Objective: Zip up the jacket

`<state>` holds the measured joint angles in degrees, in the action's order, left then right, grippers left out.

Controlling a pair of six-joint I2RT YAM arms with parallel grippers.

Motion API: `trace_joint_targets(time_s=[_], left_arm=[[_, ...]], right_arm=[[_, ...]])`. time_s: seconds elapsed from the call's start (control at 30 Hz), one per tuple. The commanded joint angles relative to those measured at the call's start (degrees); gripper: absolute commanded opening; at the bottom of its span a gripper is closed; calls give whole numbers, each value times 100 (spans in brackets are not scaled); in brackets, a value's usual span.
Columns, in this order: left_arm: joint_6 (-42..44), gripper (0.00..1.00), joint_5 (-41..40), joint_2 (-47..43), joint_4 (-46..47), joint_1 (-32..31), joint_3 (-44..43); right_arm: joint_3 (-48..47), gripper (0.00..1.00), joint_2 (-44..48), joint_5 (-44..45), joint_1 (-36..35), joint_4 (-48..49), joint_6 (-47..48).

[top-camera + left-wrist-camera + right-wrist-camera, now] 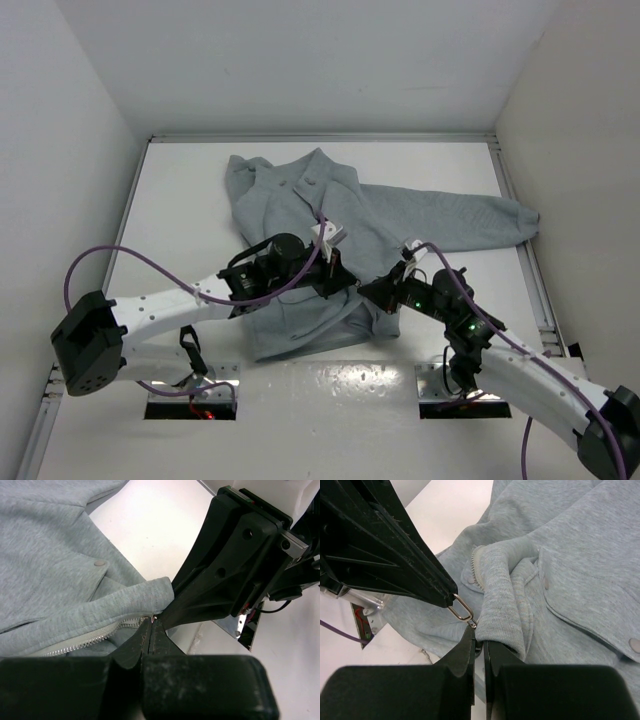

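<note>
Jacket [300, 210]: spread on the table [180, 200], hem [497, 605] at the fingertips, collar well beyond them.
Left gripper [151, 630]: closed, tips pinching what looks like the metal pull [461, 609] by its ring.
Right gripper [479, 642]: closed on the ribbed hem at the zipper's foot, just beside the pull.
Gap between the two sets of tips: almost none; nose to nose, with the ring bridging them.
Teeth [95, 640]: one row in view, leading off from the pinch point, away from both grippers.
Long axis: hem to collar, running out beyond the fingertips, with the fabric rucked near the hem.
Nearer arm: neither; both at the same spot, left slightly to the collar side.
Next move, as a judgement: left fingers opened, then closed again for a fresh grip, while the right fingers anchor the hem.
</note>
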<state>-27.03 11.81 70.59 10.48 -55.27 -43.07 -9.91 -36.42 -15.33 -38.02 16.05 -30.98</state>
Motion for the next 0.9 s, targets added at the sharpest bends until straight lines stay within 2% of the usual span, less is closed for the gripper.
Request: trace_joint_targets(time_s=[0.0,0.5,0.57,0.87], left_arm=[[153,0,-3,77,-133,-203,18],[154,0,111,263,-187,-257,-88],[154,6,111,263,-187,-257,-88],[154,7,234,430,-239,-309,-140]], right_arm=[[-99,0,57,39,23,522,154],[-283,0,74,-128,31,653,207],[-274,0,83,-136,40,645,207],[-292,0,153,-102,23,636,242]])
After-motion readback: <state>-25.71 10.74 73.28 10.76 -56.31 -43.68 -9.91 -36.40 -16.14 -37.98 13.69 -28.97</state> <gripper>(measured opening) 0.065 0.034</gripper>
